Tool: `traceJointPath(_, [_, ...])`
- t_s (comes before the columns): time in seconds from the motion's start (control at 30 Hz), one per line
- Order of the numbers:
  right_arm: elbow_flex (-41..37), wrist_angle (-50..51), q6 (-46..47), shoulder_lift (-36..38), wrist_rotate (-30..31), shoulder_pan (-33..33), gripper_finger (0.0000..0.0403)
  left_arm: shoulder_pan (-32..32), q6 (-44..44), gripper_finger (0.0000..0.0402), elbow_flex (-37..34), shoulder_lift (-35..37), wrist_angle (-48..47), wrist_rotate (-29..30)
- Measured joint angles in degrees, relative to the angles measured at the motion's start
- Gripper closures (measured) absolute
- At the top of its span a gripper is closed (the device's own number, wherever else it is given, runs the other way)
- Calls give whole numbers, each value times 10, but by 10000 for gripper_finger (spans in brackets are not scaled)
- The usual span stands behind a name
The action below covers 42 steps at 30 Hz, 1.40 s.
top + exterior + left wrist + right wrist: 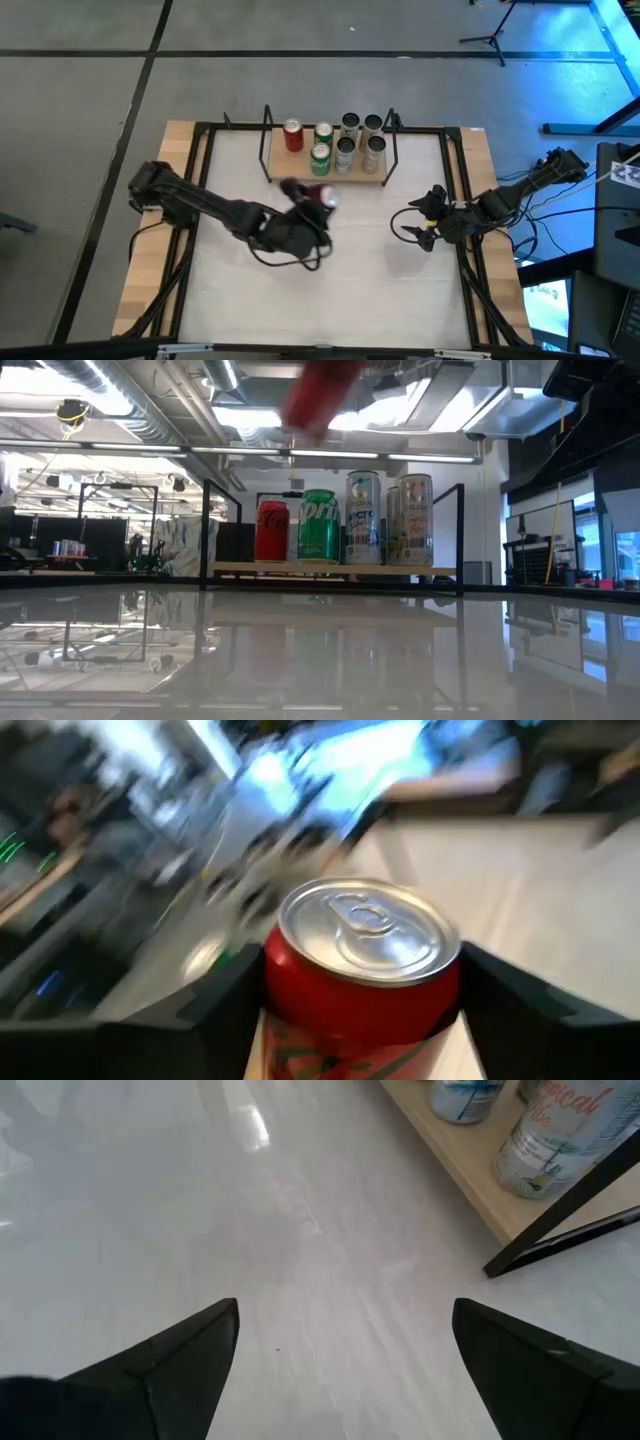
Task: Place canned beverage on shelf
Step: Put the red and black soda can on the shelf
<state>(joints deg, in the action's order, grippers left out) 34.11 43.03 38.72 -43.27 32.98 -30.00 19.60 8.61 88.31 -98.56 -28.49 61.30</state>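
My left gripper [312, 200] is shut on a red can with a silver top [362, 970], held near the shelf's front edge, high above the table; the can shows as a red blur in the low view [322, 395]. The shelf [290, 171] is a light-wood board with black wire frames at both ends; it holds a red can [293, 135], two green cans [320, 157] and several silver cans [373, 150], all upright. My right gripper [410, 224] is open and empty over the table's right part. My left gripper pinches the red can's side wall [300, 1020] between its two fingers [200, 1010], one on each side, below the top rim. The can is lifted clear of the table and tilted, its silver top [368, 928] turned toward the right arm.
A black frame [200, 130] runs around the white tabletop. The shelf's wire ends [268, 140] rise at both sides. Free board shows at the shelf's front left [288, 168]. Free tabletop lies between the arms [360, 260].
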Motion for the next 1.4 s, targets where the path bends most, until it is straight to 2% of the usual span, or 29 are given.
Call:
traceJointPath(0.1, [0, 0, 0, 0, 6, 0, 40, 5, 151, 135, -22, 36, -143, 45])
traceJointPath(0.17, [0, -1, 0, 0, 16, 0, 40, 4, 235, 135, -63, 66, -200, 69])
traceJointPath(0.23, [0, -1, 0, 0, 29, 0, 40, 2, 298, 135, -116, 96, -198, 81])
traceJointPath(0.33, [0, -1, 0, 0, 47, 0, 40, -11, 336, 135, -192, 140, -152, 90])
traceJointPath(0.43, [0, -2, 0, 0, 76, 0, 40, -33, 317, 135, -246, 174, -56, 92])
traceJointPath(0.5, [0, -6, 0, -6, 98, 0, 40, -53, 282, 135, -272, 184, 10, 72])
traceJointPath(0.67, [0, -24, -1, -10, 138, 0, 40, -112, 169, 135, -333, 187, 189, -28])
traceJointPath(0.8, [0, -29, -3, -18, 144, 0, 40, -162, 135, 135, -376, 187, 287, -85])
traceJointPath(1.17, [0, -36, -4, -46, 144, 0, 40, -224, 135, 135, -421, 181, 363, -73])
traceJointPath(1.4, [0, -44, -4, -57, 144, 0, 40, -242, 133, 124, -442, 140, 437, -74])
